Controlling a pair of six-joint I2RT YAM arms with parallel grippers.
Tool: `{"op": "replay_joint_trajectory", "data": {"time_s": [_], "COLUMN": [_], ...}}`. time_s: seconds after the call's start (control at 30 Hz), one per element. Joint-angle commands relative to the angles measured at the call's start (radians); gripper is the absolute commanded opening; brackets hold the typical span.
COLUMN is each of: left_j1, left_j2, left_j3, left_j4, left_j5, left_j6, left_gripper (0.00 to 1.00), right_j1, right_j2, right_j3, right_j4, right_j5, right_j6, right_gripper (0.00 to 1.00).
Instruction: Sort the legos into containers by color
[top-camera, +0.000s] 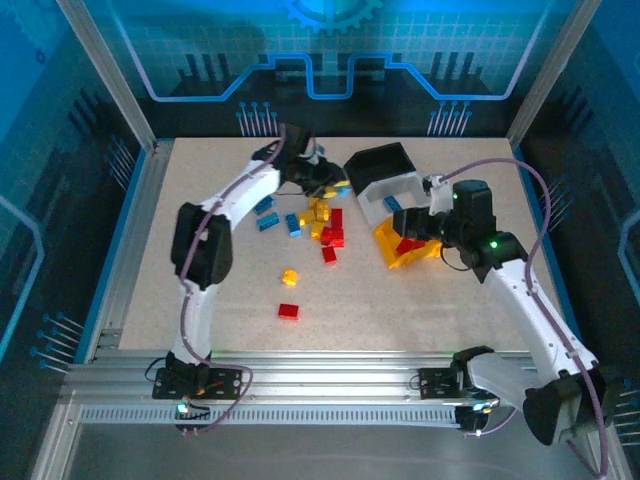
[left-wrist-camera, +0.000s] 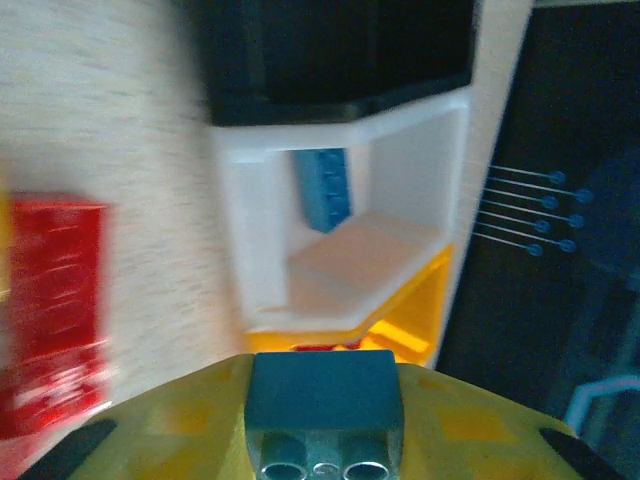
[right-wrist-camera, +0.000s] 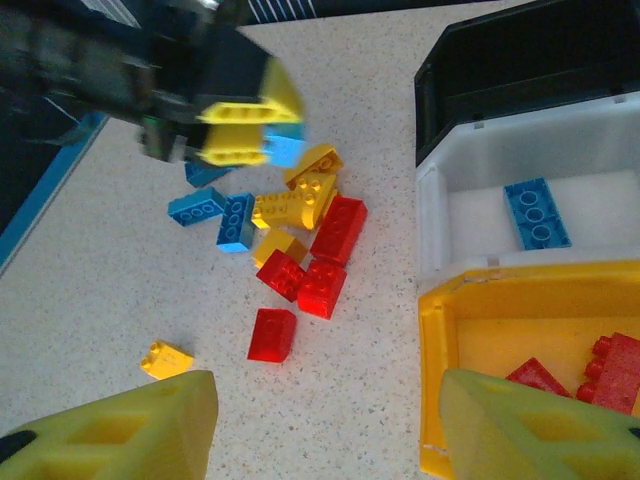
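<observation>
My left gripper (left-wrist-camera: 325, 420) is shut on a blue lego (left-wrist-camera: 325, 395) and hangs over the far side of the lego pile (top-camera: 318, 220), facing the containers. From the right wrist, the left gripper (right-wrist-camera: 245, 125) shows with the blue lego (right-wrist-camera: 285, 150) at its tips. The black container (right-wrist-camera: 520, 70), the white container (right-wrist-camera: 440, 215) with one blue lego (right-wrist-camera: 535, 212) inside, and the yellow container (right-wrist-camera: 440, 330) with red legos (right-wrist-camera: 610, 365) stand in a row. My right gripper (right-wrist-camera: 325, 400) is open with nothing in it, high above the yellow container's (top-camera: 395, 258) far edge.
Red, yellow and blue legos lie heaped at mid-table (right-wrist-camera: 300, 220). One red lego (top-camera: 288, 311) and one yellow lego (top-camera: 290, 277) lie apart, nearer the front. Bare tabletop (top-camera: 420, 310) spreads toward the front edge. Metal frame posts stand at the table's corners.
</observation>
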Motion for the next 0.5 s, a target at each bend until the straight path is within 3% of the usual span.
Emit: {"op": "replay_joint_trajectory", "data": {"time_s": [0.0,0.27,0.47], "left_j1": [-0.05,-0.118,-0.123], "left_j2": [0.11,0.399,0.431], "left_j3": [0.142,0.511,0.529], "left_j4": [0.133,0.152,0.158], "left_j5": [0.089,0.089,0.082], "left_j6": [-0.164,-0.294,-0.314], "left_gripper": [0.33,0.34,0.51], "right_j1": [-0.024,-0.036,-0.046], "right_j2": [-0.048,-0.123,-0.149], "right_j3": [-0.023,-0.065,-0.08], "right_j4": [-0.009,-0.033,-0.035], "right_j5": [-0.01,0.002,0.014], "right_j6": [0.042,0.053,0.06], "right_gripper": [0.62,0.65,0.69]}}
